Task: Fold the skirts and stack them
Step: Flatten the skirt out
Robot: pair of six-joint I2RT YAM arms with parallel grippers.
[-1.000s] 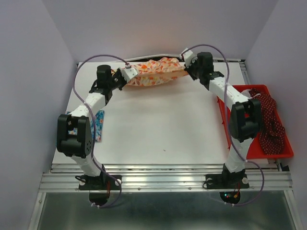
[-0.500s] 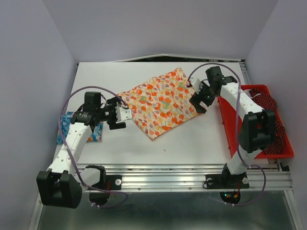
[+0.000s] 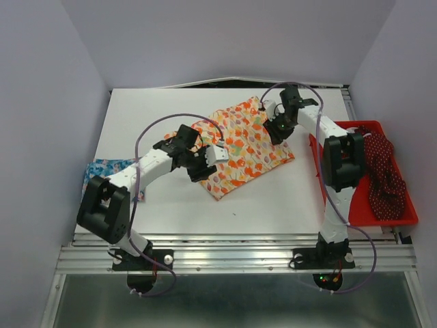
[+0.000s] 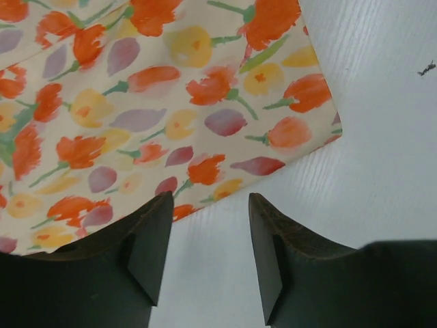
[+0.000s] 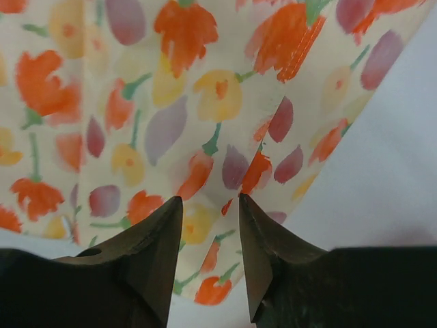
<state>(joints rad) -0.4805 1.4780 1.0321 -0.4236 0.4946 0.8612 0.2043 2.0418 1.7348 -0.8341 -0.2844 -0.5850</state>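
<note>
1. Logging the cloth: the cream-white skirt with orange flowers (image 3: pixel 246 147) lies spread flat on the white table (image 3: pixel 205 219), in the far half and a little right of centre.
2. Orientation: the skirt sits skewed to the table edges, like a diamond. One corner points at the far edge and the opposite corner at the near edge. That corner-to-corner line leans slightly right toward the far end. No side reads clearly longer from above, so I cannot fix the long axis.
3. The left gripper (image 3: pixel 213 156) is over the skirt's near-left side. In its wrist view the fingers (image 4: pixel 147 246) are spread with nothing between them. Bare table and the skirt's hem show in the gap, and a skirt corner lies to the right of the fingers. I cannot tell whether they touch the cloth.
4. The right gripper (image 3: pixel 274 128) is over the skirt's far-right side. In its wrist view the fingers (image 5: pixel 147 249) stand apart by a narrower gap and pinch nothing. Printed cloth fills most of that view, with bare table at the right.
5. The blue flowered skirt (image 3: pixel 102 169) is at the table's left edge, partly behind the left arm and well apart from the cream one.
6. The dark red dotted skirt (image 3: pixel 379 171) is bunched in the red tray (image 3: pixel 382 223) at the right edge, its length running near to far along the tray.
</note>
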